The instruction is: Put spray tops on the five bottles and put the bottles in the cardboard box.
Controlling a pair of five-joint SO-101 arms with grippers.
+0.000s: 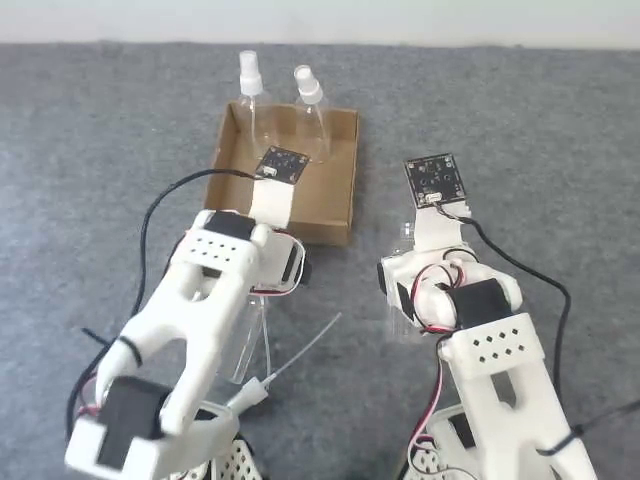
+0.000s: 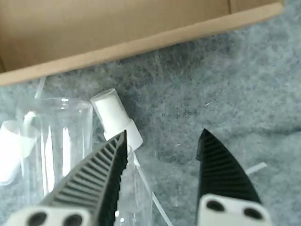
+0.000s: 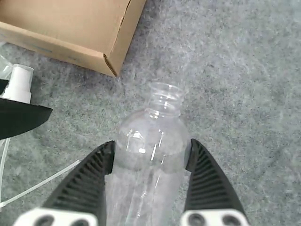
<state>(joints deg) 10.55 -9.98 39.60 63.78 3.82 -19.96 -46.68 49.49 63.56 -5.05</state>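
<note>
Right gripper [image 3: 151, 146] clamped on both sides of an uncapped bottle [image 3: 155, 122], at 4 o'clock from the cardboard box [image 1: 322, 230]. The neck is left clear, likely so a top can go on. Left gripper [image 2: 163, 134] has its jaws wide apart and grips nothing, poised over a loose spray top [image 2: 115, 120] on the carpet [image 2: 235, 84], near the box's 6 o'clock wall. Two capped bottles [image 1: 255, 100] sit at the box's 12 o'clock end.

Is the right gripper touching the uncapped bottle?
Touching. In the right wrist view, the right gripper clamps the uncapped bottle, a finger against each side, no gap.
</note>
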